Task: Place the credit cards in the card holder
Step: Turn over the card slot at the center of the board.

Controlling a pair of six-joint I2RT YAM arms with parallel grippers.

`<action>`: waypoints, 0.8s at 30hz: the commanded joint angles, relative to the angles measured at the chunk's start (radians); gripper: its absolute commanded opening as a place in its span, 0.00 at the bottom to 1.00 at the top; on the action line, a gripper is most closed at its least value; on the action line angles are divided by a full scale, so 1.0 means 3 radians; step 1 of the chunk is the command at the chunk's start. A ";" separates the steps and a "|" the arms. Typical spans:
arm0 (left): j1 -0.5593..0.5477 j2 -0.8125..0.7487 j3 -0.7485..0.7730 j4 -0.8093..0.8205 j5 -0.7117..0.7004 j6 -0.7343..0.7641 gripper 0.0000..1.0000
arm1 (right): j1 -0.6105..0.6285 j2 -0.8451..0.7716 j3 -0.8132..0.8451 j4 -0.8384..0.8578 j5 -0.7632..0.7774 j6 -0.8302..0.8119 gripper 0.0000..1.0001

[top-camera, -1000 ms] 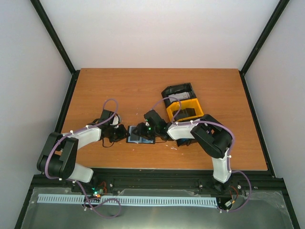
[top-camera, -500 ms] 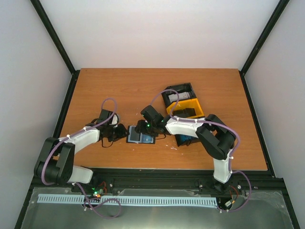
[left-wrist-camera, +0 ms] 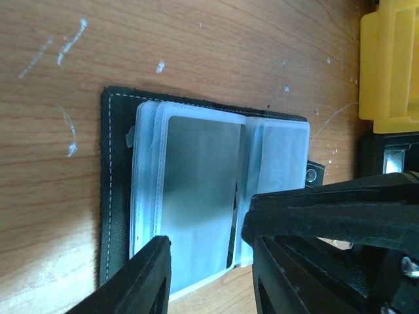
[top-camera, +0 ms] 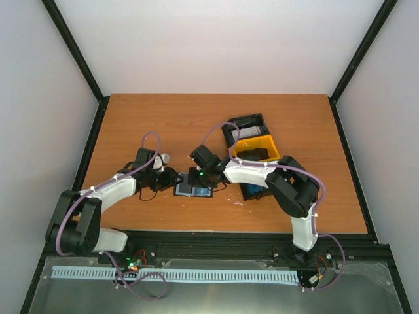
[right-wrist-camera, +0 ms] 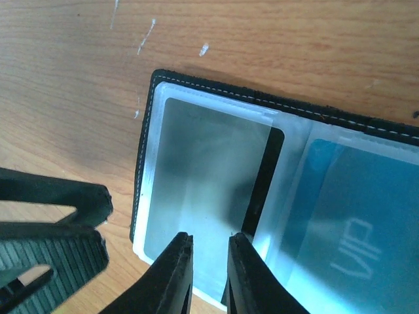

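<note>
The card holder (top-camera: 194,190) lies open on the table, black with clear sleeves. One sleeve holds a grey credit card (right-wrist-camera: 208,176) with a dark stripe, seen too in the left wrist view (left-wrist-camera: 200,176). The facing sleeve holds a blue card (right-wrist-camera: 353,226) marked VIP. My right gripper (right-wrist-camera: 209,278) stands over the grey card's near edge, its jaws a narrow gap apart with nothing between them. At the holder's left edge my left gripper (left-wrist-camera: 209,281) is open, its fingers straddling the sleeve's corner. In the top view the two grippers (top-camera: 171,178) (top-camera: 197,177) nearly meet above the holder.
A black-and-yellow tray (top-camera: 256,149) stands behind the right arm, its yellow wall (left-wrist-camera: 389,65) close to the holder. A blue patch (top-camera: 251,190) shows under the right forearm. The left gripper's fingers (right-wrist-camera: 55,226) lie over the holder's left part.
The right gripper's jaws have narrowed to a slim gap, and it has turned slightly over the holder. The left gripper has risen and opened a little.
</note>
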 commanded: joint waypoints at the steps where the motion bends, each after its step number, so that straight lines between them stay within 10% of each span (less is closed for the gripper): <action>1: -0.0006 0.0145 0.0062 0.0180 0.0205 0.0106 0.36 | 0.0038 0.0183 0.0117 -0.0074 -0.0106 -0.0058 0.14; 24: -0.0006 0.0376 0.0077 0.0481 0.0827 0.0231 0.30 | 0.0019 0.0128 0.0042 -0.0245 0.0144 0.0049 0.07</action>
